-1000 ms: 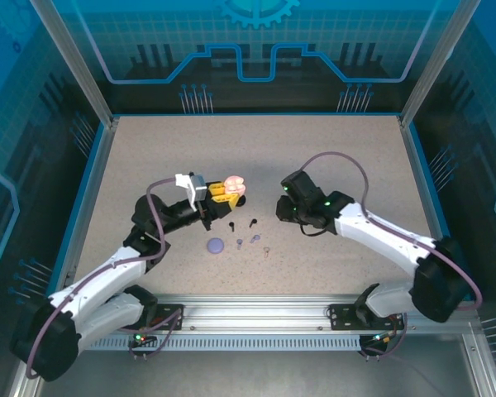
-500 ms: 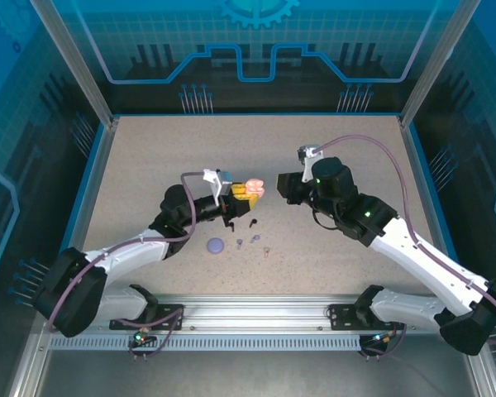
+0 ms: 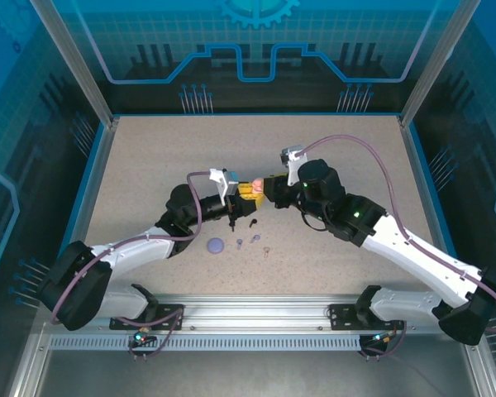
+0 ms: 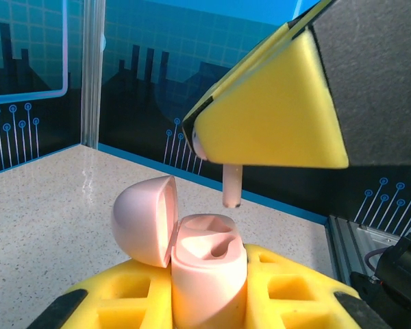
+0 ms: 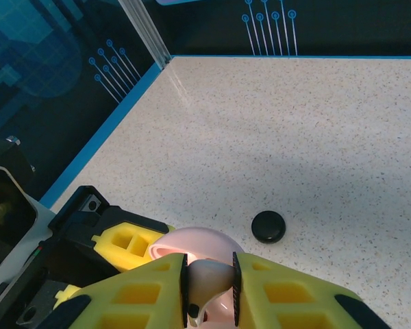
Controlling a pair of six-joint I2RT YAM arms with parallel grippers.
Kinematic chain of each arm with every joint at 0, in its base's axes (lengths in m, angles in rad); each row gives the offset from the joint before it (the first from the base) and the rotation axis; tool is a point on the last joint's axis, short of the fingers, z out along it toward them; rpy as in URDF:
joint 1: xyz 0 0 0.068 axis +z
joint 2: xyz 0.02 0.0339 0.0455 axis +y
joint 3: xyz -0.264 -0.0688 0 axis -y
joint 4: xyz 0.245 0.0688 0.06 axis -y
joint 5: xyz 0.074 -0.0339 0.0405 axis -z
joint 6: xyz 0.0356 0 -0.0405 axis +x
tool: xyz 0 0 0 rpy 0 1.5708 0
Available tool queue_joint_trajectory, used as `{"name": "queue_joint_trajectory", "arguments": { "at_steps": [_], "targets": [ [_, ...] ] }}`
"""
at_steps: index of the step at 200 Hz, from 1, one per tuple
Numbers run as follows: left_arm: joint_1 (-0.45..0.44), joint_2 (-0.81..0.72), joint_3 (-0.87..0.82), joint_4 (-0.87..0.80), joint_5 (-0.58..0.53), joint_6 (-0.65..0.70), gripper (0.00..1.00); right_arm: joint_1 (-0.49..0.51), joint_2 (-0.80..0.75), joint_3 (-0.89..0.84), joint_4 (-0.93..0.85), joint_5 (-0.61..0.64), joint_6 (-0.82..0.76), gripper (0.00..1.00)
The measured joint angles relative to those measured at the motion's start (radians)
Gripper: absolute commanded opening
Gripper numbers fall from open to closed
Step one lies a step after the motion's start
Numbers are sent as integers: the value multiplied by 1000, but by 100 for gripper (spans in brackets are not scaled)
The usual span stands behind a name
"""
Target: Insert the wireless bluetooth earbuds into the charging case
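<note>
You have the pale pink earbud (image 4: 231,184) clamped in the right jaws, stem down, just above the open pink case (image 4: 207,271) and not touching it. Your left jaws are clamped on that case, lid (image 4: 145,221) tipped back. A lavender case (image 3: 217,245) lies on the worktop (image 3: 149,165) nearby.
</note>
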Motion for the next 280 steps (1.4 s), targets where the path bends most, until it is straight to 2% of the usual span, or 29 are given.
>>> {"name": "queue_joint_trajectory", "arguments": {
  "at_steps": [104,207,217,253,280],
  "targets": [
    [-5,0,0,1,-11,0,0,14,17,0,-13,49,0,24],
    [-7,0,0,8,-19,0,0,19,24,0,-24,19,0,26],
    [-7,0,0,8,-19,0,0,19,24,0,-25,19,0,28],
    [-8,0,0,13,-23,0,0,19,24,3,-48,18,-4,44],
    [-8,1,0,26,-27,0,0,19,20,31,-69,9,-14,61]
  ]
}}
